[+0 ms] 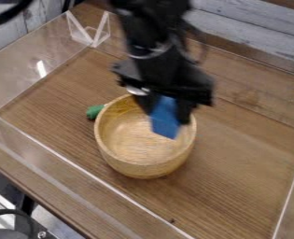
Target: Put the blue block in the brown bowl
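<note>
The gripper is closed on the top of the blue block, which hangs over the brown bowl; the block looks small, hard and probably light; its flat sides are good to pinch; the picture is blurry.

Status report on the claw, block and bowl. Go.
Claw shut on blue block. Block hanging over brown bowl, not released. Green object beside bowl's far-left rim, not in the way.
</note>
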You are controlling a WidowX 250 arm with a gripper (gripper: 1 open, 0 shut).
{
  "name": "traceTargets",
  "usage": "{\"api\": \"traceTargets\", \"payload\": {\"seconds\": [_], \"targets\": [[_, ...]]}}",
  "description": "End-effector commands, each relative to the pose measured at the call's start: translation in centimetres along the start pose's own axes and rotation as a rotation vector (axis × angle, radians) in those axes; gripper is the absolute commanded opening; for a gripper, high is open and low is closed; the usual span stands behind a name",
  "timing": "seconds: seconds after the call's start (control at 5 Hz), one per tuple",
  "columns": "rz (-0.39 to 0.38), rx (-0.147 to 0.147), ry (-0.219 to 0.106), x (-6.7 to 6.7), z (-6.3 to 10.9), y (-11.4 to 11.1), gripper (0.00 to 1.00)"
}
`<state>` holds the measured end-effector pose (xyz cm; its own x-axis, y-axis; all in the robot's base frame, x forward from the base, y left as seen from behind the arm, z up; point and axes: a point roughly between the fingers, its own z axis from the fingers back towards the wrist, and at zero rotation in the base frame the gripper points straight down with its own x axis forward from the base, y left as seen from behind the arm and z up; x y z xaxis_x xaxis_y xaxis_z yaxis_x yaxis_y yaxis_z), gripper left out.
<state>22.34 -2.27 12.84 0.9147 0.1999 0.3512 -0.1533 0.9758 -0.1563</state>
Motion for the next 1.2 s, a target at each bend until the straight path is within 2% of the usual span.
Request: {"api": "traceTargets", "payload": {"seconds": [0.0,0.2,1.0], "targets": [[0.007,-0.004,-0.036,0.0,0.3,2.0,0.00],[0.001,0.009,-0.030,-0.5,-0.5,2.6,0.00],[-0.020,0.075,0.015,-1.4,-3.2,2.9,0.00]]}}
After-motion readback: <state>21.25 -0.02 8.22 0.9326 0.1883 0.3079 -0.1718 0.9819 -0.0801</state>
